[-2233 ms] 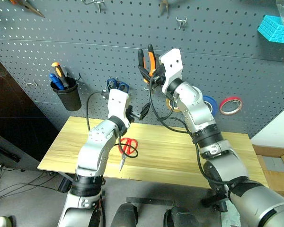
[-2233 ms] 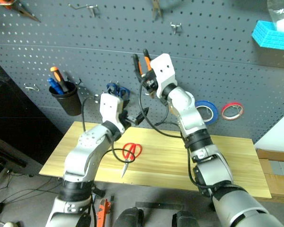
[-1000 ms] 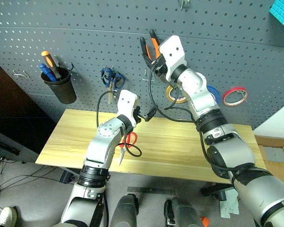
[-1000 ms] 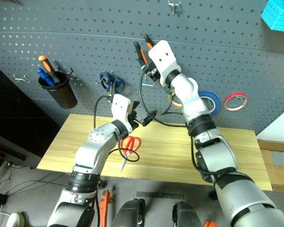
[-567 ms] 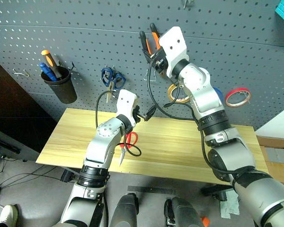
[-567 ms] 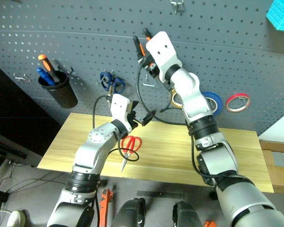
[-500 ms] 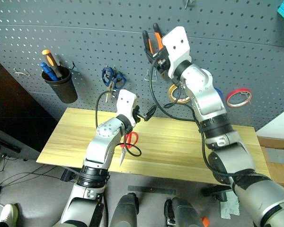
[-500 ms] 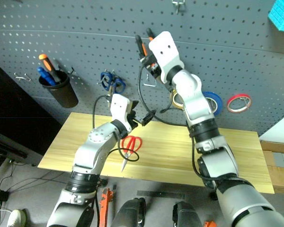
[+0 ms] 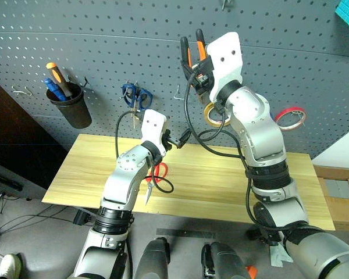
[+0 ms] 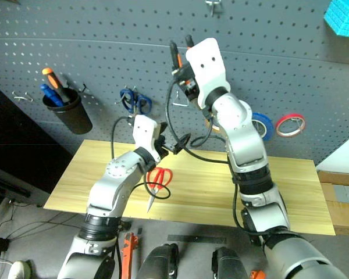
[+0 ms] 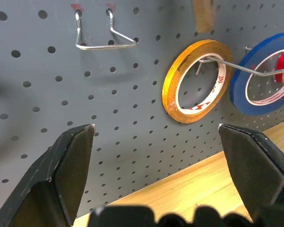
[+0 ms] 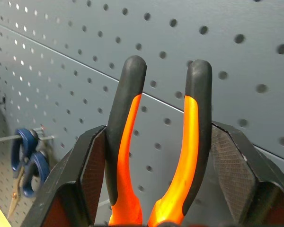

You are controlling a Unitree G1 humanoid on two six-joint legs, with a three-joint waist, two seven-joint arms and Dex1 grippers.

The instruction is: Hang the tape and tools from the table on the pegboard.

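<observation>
i'm holding the pliers [image 12: 156, 142] handles-up in my right gripper [image 9: 199, 71] near the pegboard [image 9: 104, 64]; stiff, weighty, rubbery grips, holding securely. left gripper [image 11: 161, 165] is gaping wide, empty.

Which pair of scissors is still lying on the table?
The red-handled scissors: they lie on the table below the left arm, blades toward the front edge. The blue-handled scissors hang on the pegboard.
</observation>
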